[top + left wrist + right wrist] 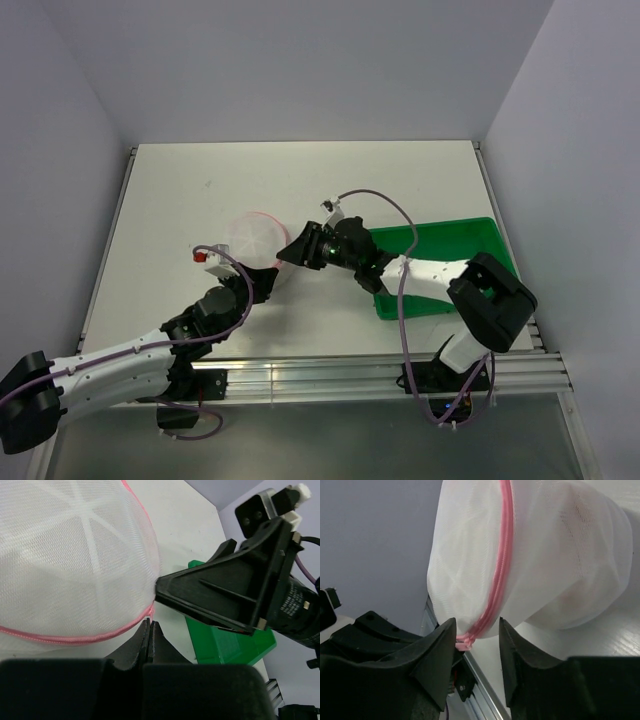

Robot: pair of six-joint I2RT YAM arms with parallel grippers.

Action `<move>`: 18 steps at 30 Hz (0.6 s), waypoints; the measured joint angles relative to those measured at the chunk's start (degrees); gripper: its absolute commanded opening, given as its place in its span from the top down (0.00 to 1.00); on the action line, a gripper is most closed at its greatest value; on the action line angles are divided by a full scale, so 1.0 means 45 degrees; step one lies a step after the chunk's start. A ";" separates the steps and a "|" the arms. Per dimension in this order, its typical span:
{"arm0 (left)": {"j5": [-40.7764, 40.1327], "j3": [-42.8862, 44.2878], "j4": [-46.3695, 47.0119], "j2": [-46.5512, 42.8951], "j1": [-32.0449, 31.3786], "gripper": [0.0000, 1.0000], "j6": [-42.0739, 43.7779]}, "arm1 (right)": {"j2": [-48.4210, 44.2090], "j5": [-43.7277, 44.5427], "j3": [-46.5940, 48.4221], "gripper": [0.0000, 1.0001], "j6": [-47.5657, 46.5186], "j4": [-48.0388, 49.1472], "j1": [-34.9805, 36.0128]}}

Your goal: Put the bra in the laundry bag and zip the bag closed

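The laundry bag (252,240) is a white mesh dome with pink trim, mid-table. In the right wrist view its two halves (540,555) meet along the pink zip (504,555). A faint peach shape, the bra (580,585), shows through the mesh. My left gripper (150,625) is shut at the bag's lower edge on a small pink tab of the trim (100,637). It is on the bag's near right side (263,284). My right gripper (477,625) is open, its jaws either side of the zip end and pink pull (465,641). Its tips touch the bag's right side (293,250).
A green rectangular tray (470,240) lies right of the bag, under my right arm; it also shows in the left wrist view (225,645). The table's near aluminium rail (330,372) runs along the front. White walls close in the back and both sides.
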 measured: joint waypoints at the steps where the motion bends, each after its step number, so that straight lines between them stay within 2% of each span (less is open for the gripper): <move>1: 0.0010 0.0000 0.0010 -0.0010 -0.0005 1.00 0.0000 | 0.0180 -0.0024 0.0068 0.60 0.0039 0.0053 0.0000; 2: 0.0019 0.0000 0.0010 -0.0019 -0.0005 1.00 0.0000 | 0.0340 -0.0049 0.0141 0.64 0.0117 0.0078 0.0000; 3: 0.0024 0.0000 0.0010 -0.0034 -0.0010 1.00 0.0000 | 0.0447 -0.0063 0.0214 0.77 0.0146 0.0083 0.0000; 6: 0.0024 0.0000 -0.0010 -0.0189 -0.0015 1.00 0.0000 | 0.0665 -0.0107 0.0369 0.92 0.0272 0.0165 0.0000; 10: -0.0053 0.0000 -0.0452 -0.0651 -0.0015 1.00 0.0005 | 0.0680 -0.0131 0.0481 1.00 0.0306 0.0136 0.0000; 18: -0.0845 -0.0034 -0.2885 -0.3444 -0.0015 1.00 0.0005 | 0.1069 -0.1015 0.1797 1.00 -0.0627 -0.1117 -0.1030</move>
